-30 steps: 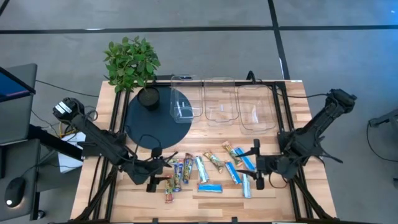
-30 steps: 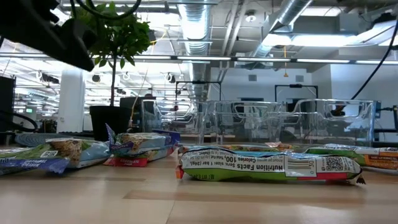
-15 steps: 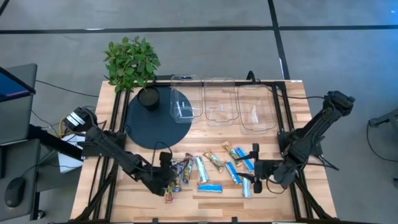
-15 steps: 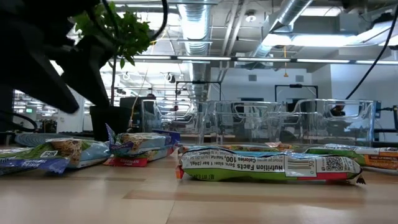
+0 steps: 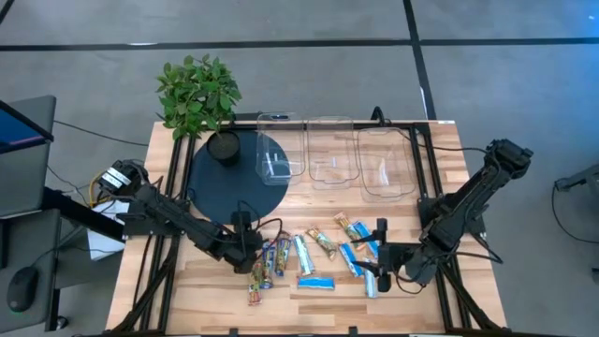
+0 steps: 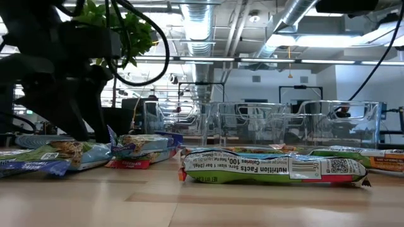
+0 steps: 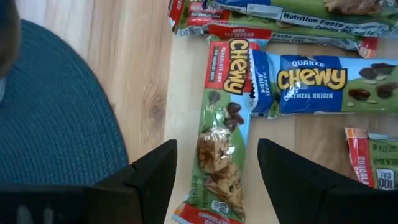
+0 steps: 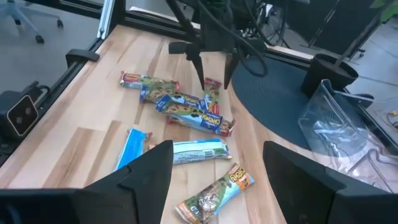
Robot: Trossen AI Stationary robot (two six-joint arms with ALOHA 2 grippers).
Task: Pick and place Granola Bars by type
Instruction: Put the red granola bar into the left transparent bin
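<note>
High view: the light wooden slatted table [image 5: 449,178] carries a scatter of small flat foil-wrapped Granola Bars [image 5: 309,257] along its near half, in blue, silvery and green-red wrappers. At the far edge stand 3 clear plastic tubs [image 5: 332,154] in a row, with a dark round mat [image 5: 220,187] and a potted green plant [image 5: 198,94] to their left. The left end effector [image 5: 255,251] reaches in from the left and sits over the left end of the scatter. The right end effector [image 5: 380,267] hovers high at the right end of the scatter, by a blue bar.

Low view: a green-wrapped bar with a white nutrition label [image 6: 271,168] lies flat on the table in front. Dark arm parts [image 6: 69,69] stand at the left, above a small heap of bars [image 6: 136,150]. The tubs show behind.

Left wrist view: the left end effector [image 7: 214,177] has its 2 fingers spread wide, one on each side of a green-and-red chocolate-chip Chewy bar [image 7: 217,140], not touching it. A blue Chewy oatmeal raisin bar [image 7: 311,84] lies just beside it, overlapping its far end. The mat edge lies close by.

Right wrist view: the right end effector [image 8: 217,180] is spread open above the table, holding nothing, with a silvery-white bar [image 8: 199,150] and a blue bar [image 8: 132,146] below it.
</note>
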